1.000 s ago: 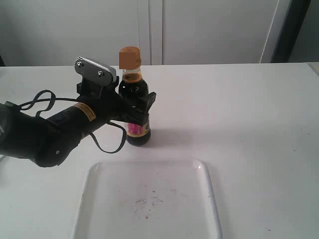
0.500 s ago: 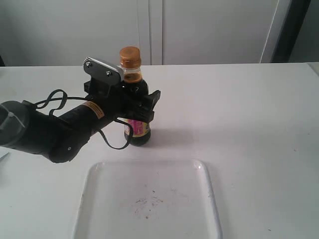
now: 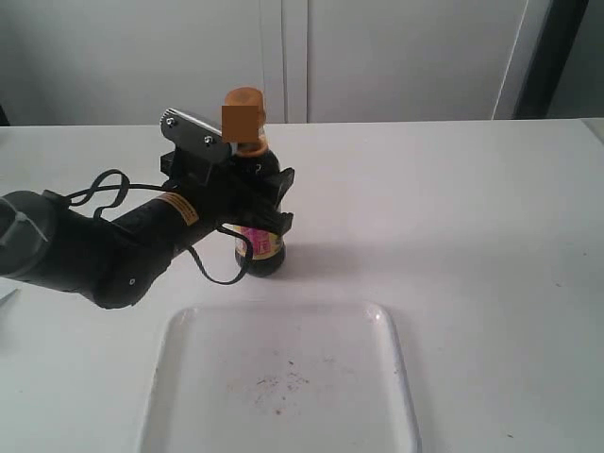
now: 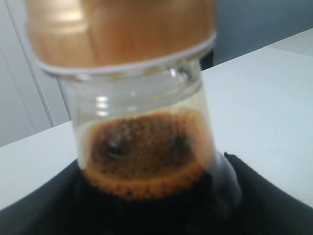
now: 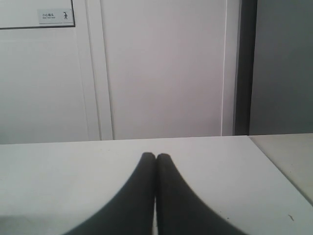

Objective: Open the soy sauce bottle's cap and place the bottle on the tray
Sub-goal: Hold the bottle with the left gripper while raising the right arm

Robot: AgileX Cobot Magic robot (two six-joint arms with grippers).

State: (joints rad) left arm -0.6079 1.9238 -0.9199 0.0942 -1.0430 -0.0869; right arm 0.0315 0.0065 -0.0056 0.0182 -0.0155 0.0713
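The left fingers (image 3: 274, 186) have drawn in on the soy sauce bottle (image 3: 260, 247) since a moment ago, the near one now lying close against its dark shoulder. They straddle it below the neck, but whether they already press on the glass I cannot tell. The bottle stands upright on the white surface (image 3: 453, 217), just beyond the far rim of the tray (image 3: 321, 415) and not on it. The cap (image 3: 247, 106) sits down over the neck. The right fingers (image 5: 151, 164) lie together, tips touching, well above the surface.
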